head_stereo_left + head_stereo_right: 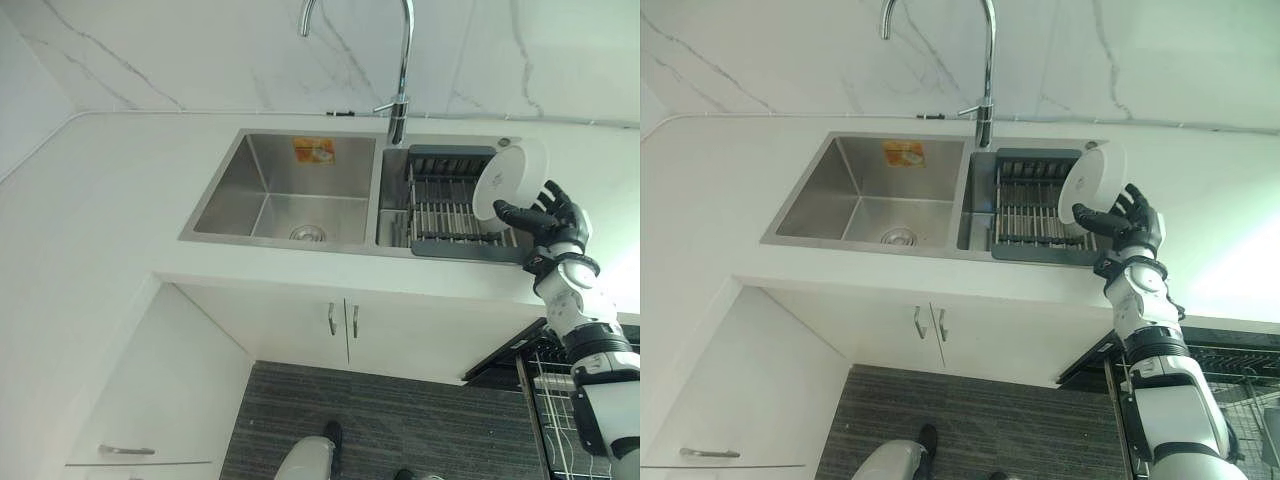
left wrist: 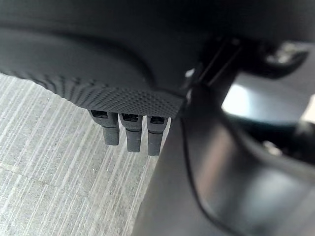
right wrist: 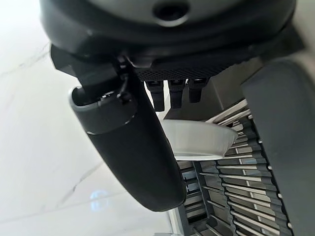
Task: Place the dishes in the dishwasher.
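Observation:
A white plate [image 1: 508, 176] stands tilted on its edge over the right end of the dark dish rack [image 1: 445, 205] in the sink's right basin. My right hand [image 1: 553, 217] is at the plate's right rim, thumb across its front and fingers behind it, open around the plate. The right wrist view has the plate [image 3: 199, 140] between the thumb [image 3: 133, 147] and the fingers [image 3: 170, 92], above the rack's bars. My left hand [image 2: 128, 130] hangs over the grey floor with its fingers straight. The dishwasher [image 1: 505, 358] is open at the lower right, its wire basket [image 1: 1240, 385] pulled out.
The steel sink's left basin [image 1: 285, 190] holds nothing but an orange sticker on its back wall. A tall chrome faucet [image 1: 400, 70] rises behind the basins. White counter [image 1: 100, 210] spreads to the left. Cabinet doors [image 1: 340, 325] lie below the sink.

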Available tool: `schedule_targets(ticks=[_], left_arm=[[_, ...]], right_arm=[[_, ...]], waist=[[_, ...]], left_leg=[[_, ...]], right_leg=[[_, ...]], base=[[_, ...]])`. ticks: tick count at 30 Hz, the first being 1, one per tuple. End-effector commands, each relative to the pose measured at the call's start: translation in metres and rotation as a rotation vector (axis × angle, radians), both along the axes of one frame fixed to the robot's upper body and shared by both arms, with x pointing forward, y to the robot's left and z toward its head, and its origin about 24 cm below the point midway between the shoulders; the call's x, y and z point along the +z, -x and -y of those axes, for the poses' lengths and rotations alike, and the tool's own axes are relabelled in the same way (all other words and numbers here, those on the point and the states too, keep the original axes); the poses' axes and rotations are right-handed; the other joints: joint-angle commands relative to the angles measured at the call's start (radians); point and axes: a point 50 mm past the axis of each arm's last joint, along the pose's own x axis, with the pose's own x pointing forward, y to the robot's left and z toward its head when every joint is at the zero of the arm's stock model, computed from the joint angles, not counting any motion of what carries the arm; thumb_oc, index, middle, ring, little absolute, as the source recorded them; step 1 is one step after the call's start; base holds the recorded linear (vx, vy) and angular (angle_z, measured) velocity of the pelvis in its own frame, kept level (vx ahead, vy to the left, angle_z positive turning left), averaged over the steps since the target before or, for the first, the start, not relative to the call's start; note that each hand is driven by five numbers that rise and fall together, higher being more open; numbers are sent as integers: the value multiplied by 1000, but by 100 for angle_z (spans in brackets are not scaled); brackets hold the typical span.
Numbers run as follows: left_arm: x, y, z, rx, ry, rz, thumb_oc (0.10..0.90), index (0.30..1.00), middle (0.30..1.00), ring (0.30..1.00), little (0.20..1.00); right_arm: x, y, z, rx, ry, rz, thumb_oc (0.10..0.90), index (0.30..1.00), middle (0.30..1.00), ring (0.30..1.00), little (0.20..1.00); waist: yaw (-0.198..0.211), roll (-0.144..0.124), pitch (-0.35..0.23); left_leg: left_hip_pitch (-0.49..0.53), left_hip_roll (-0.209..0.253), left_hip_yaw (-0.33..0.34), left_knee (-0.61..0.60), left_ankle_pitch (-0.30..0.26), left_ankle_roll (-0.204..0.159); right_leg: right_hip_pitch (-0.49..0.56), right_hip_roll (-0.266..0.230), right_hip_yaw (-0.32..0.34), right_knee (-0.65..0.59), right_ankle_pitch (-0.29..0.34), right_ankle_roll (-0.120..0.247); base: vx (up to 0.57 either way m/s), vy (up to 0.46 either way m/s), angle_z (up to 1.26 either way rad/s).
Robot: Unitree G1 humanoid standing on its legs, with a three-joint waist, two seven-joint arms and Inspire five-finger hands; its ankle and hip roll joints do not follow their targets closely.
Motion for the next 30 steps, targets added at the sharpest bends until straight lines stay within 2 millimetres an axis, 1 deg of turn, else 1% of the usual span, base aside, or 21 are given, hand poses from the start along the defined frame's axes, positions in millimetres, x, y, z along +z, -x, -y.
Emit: schedule_targets(ticks=[1,6,15,16,22,26,30], left_arm=[[8,8,-25,-52,-89,-48,800,900,900,900,900],[8,2,-25,-52,-81,-28,800,900,900,900,900],[9,-7,-24,-58,-79,-2,800,900,900,900,900],[9,-9,-24,-57,-78,2,800,900,900,900,900],[9,-10,-24,-57,-79,5,800,900,900,900,900],[9,-9,-23,-52,-77,1,800,900,900,900,900],[8,-8,-20,-47,-73,0,800,900,900,900,900]], right_arm=[[73,-7,12,-28,27,250,800,900,900,900,900],[83,-8,14,-30,36,270,800,900,900,900,900],[97,-11,11,-19,56,300,800,900,900,900,900],[101,-10,12,-26,75,316,400,300,300,300,300],[106,-11,8,-49,107,346,400,300,300,300,300],[112,-7,7,-133,175,386,400,300,300,300,300],[116,-5,4,-176,222,407,400,300,300,300,300]], waist=[[15,-15,-8],[20,-4,14],[29,0,36],[29,1,40],[30,-3,45],[30,-5,45],[28,-4,47]], left_leg=[[15,13,18,41,-169,-48],[-1,12,16,41,-161,-48],[-17,12,17,41,-156,-46],[-18,11,18,41,-156,-45],[-17,14,26,41,-157,-43],[-12,18,31,41,-160,-42],[-10,19,33,41,-160,-41]], right_leg=[[45,-57,0,-71,10,87],[35,-59,-4,-71,14,87],[28,-61,-15,-71,18,89],[28,-61,-16,-71,20,90],[27,-63,-18,-71,23,94],[29,-63,-17,-71,24,95],[29,-61,-14,-71,26,96]], base=[[8,33,9],[-15,35,10],[-12,17,6],[0,0,0],[0,2,2],[0,0,0],[0,0,0]])
